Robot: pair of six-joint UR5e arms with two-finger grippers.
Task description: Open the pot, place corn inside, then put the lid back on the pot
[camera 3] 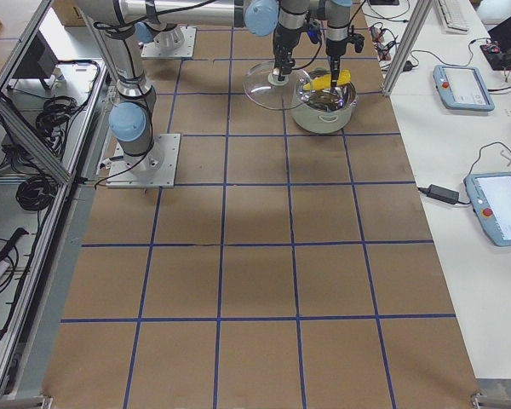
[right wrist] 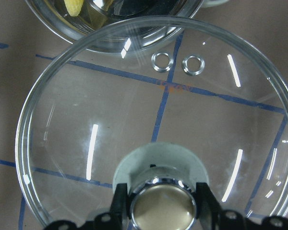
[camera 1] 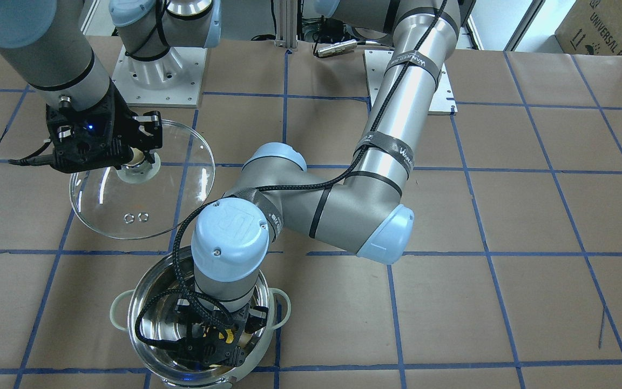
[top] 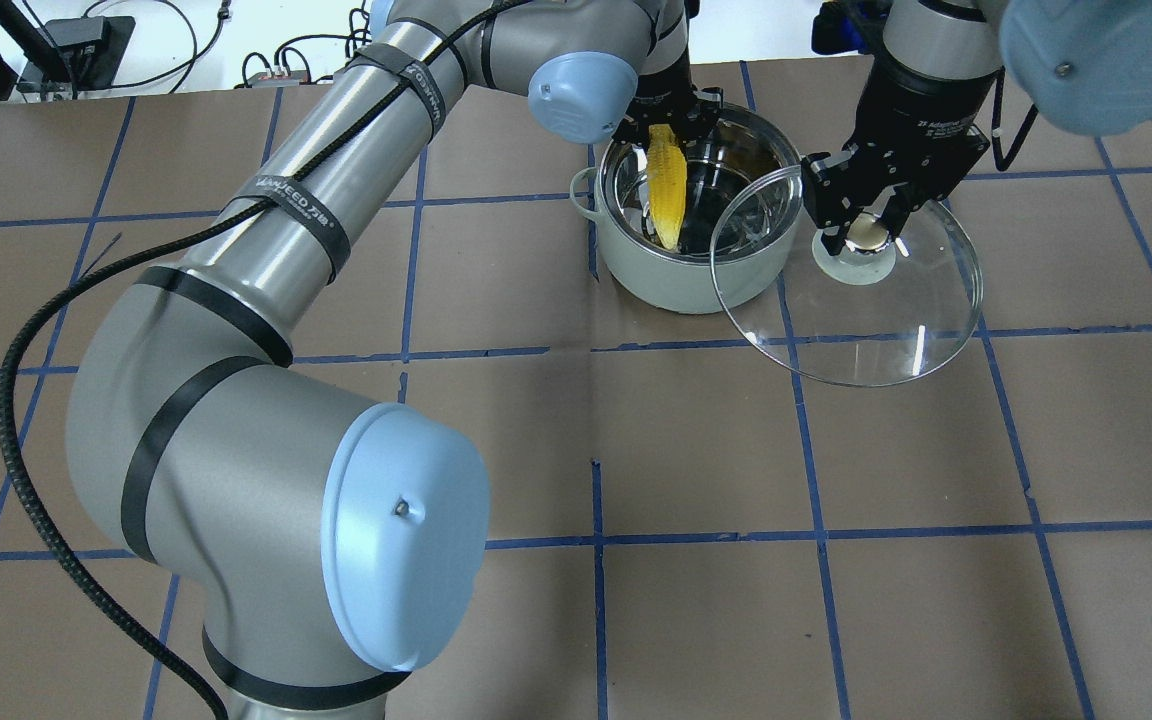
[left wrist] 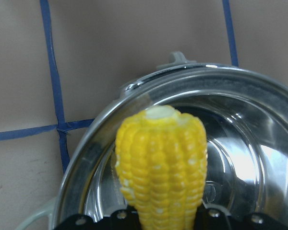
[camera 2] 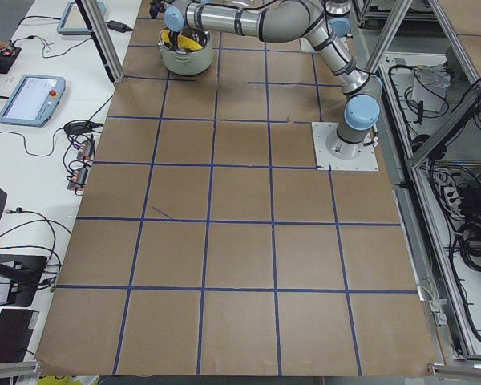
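The mint-green steel pot (top: 636,262) stands open at the far side of the table; it also shows in the front view (camera 1: 151,302). My left gripper (top: 664,128) is shut on the yellow corn (top: 667,186) and holds it over the pot's inside, point toward the bottom. The corn fills the left wrist view (left wrist: 161,158) above the pot (left wrist: 259,139). My right gripper (top: 871,232) is shut on the metallic knob (right wrist: 163,206) of the glass lid (top: 866,310), held in the air beside the pot, its edge over the rim. The lid also shows in the front view (camera 1: 176,178).
The table is brown paper with blue tape grid lines (top: 596,350). The left arm's elbow (top: 266,480) spans the near left. The arm base plates (camera 1: 160,81) sit at the robot's side. Tablets and cables (camera 2: 32,96) lie beyond the table edge.
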